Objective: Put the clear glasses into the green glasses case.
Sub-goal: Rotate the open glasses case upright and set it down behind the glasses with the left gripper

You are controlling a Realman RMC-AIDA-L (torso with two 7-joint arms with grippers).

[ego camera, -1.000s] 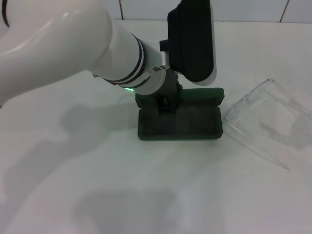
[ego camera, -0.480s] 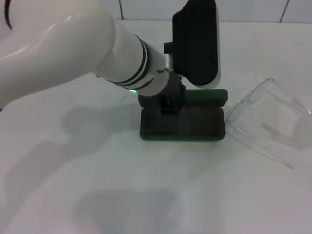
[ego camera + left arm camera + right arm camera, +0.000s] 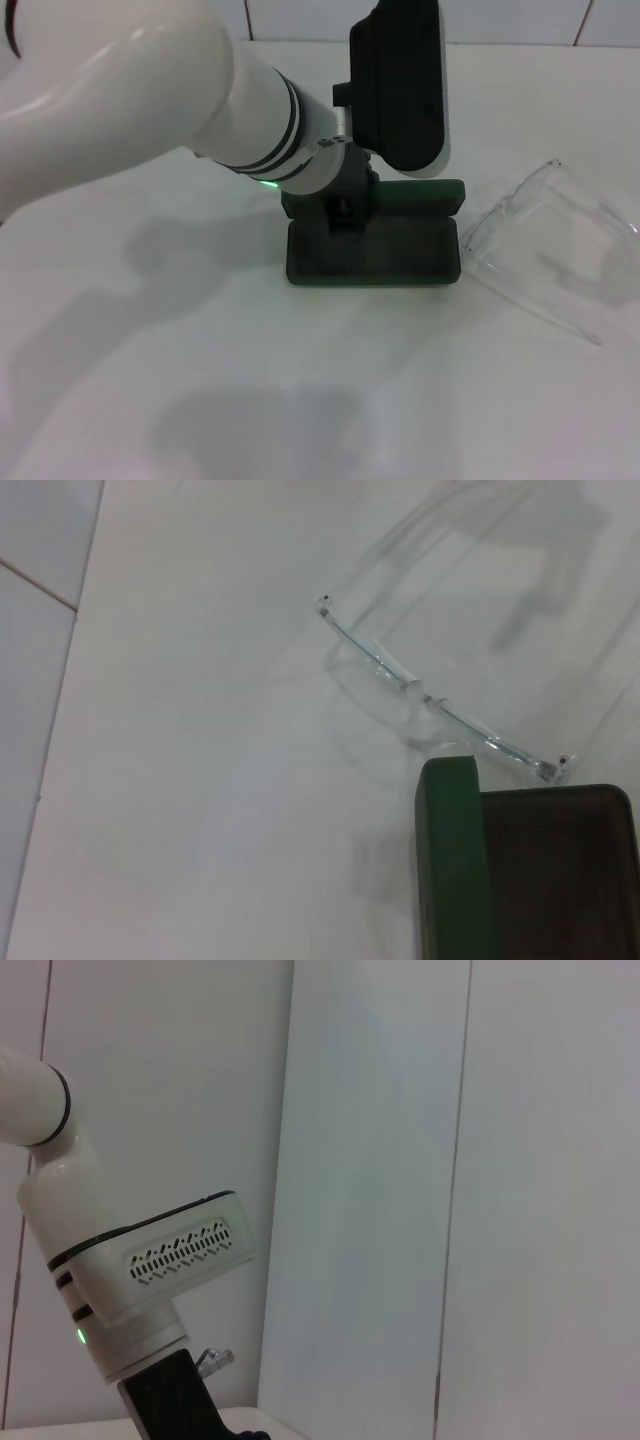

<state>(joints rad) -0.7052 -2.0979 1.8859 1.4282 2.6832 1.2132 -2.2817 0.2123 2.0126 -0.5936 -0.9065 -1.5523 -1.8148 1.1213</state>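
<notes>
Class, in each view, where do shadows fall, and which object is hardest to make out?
Head view: soft arm shadows cross the white table; the transparent colourless plastic glasses nearly vanish beside the dark green rectangular case. Left wrist view: only their rim and faint shadow show.

1. The left arm (image 3: 130, 95) is a thick, glossy white tube.
2. Two thin black rings band its wrist (image 3: 285, 125).
3. A small green light (image 3: 265, 182) glows beneath.
4. The wrist camera housing (image 3: 398, 85) is black, white-edged, with slotted vents.

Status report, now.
Left gripper down at the open green glasses case; right gripper unseen. Clear glasses on table beside case. Nothing in between.
</notes>
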